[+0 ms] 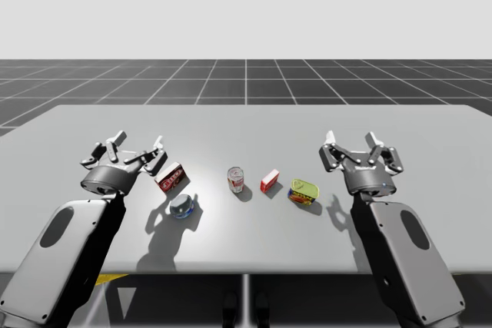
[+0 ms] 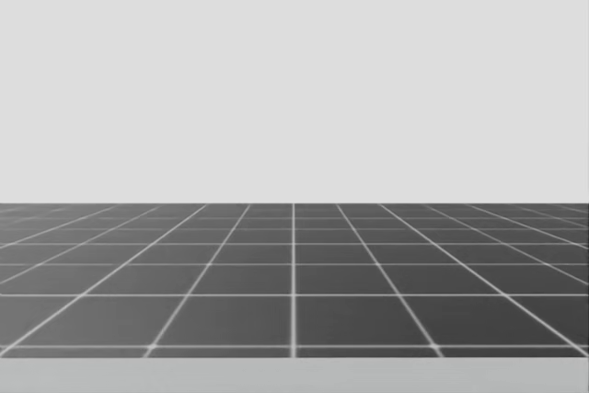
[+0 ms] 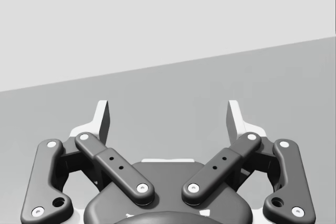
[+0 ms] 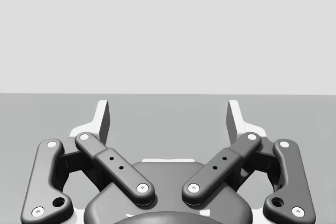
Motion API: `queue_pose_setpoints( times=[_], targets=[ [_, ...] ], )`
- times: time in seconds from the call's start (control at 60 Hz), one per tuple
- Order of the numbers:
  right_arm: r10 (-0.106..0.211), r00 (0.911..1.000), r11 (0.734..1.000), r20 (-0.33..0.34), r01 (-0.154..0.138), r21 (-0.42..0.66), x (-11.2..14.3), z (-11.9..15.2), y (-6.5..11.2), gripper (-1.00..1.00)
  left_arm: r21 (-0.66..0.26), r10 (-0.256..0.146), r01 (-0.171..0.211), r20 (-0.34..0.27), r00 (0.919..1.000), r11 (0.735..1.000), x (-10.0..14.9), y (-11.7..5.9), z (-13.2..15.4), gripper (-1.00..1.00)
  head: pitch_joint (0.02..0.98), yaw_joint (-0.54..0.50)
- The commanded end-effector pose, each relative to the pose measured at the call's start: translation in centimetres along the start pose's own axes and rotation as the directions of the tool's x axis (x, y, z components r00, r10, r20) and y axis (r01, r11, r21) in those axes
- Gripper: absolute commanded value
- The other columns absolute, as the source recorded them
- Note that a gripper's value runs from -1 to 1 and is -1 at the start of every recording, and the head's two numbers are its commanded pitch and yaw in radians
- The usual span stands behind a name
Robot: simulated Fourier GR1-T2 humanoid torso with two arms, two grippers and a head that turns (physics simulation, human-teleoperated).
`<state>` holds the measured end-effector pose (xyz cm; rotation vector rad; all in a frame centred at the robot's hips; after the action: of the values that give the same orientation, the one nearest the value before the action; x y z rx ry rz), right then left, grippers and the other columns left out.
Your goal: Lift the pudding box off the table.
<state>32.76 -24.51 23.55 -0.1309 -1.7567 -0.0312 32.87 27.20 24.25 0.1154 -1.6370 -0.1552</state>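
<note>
The pudding box (image 1: 171, 177), dark red with white, lies on the grey table (image 1: 246, 128) left of centre. My left gripper (image 1: 137, 143) hovers open just behind and to the left of it, not touching it. In the left wrist view my left gripper (image 3: 168, 119) is open with nothing between its fingers (image 3: 103, 116), only bare table ahead. My right gripper (image 1: 350, 140) hangs open over the table's right part, far from the box. Its own view also has my right gripper (image 4: 168, 119) open and empty.
A flat blue can (image 1: 182, 206) lies just in front of the pudding box. To the right stand a red and white can (image 1: 236, 180), a small bright red box (image 1: 269, 181) and a yellow-green can (image 1: 304, 191). A dark grid floor (image 2: 294, 273) lies beyond the table.
</note>
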Motion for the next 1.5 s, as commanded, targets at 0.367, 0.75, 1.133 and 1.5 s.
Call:
queue_pose_setpoints(
  times=[0.367, 0.75, 1.133, 1.5],
  targets=[
    [0.006, 0.9993, 1.0, -0.038, -0.005, 0.028, 0.1, -0.1, -0.1, -1.0, -0.001, 0.001, -0.001, -0.004, 1.0, 1.0, 0.0, 0.1, 0.0, -1.0, 0.285, 0.0],
    [0.009, 0.9987, 1.0, -0.049, -0.008, 0.023, 0.1, -0.2, -0.3, -1.0, -0.003, -0.007, 0.007, -0.008, 0.9999, 1.0, 0.0, 0.2, -0.1, -1.0, 0.571, 0.08],
    [0.04, 0.9973, 0.998, -0.061, -0.038, 0.044, -0.1, -0.1, 0.3, -1.0, -0.009, -0.015, 0.015, -0.021, 0.9997, 1.0, -0.1, 0.1, -0.1, -1.0, 0.749, 0.33],
    [0.062, 0.9961, 0.997, -0.063, -0.059, 0.048, -0.3, -0.1, 0.5, -1.0, -0.113, 0.057, -0.063, -0.057, 0.9968, 0.992, 0.9, -0.2, 0.5, -1.0, 0.795, 0.43]
  ],
)
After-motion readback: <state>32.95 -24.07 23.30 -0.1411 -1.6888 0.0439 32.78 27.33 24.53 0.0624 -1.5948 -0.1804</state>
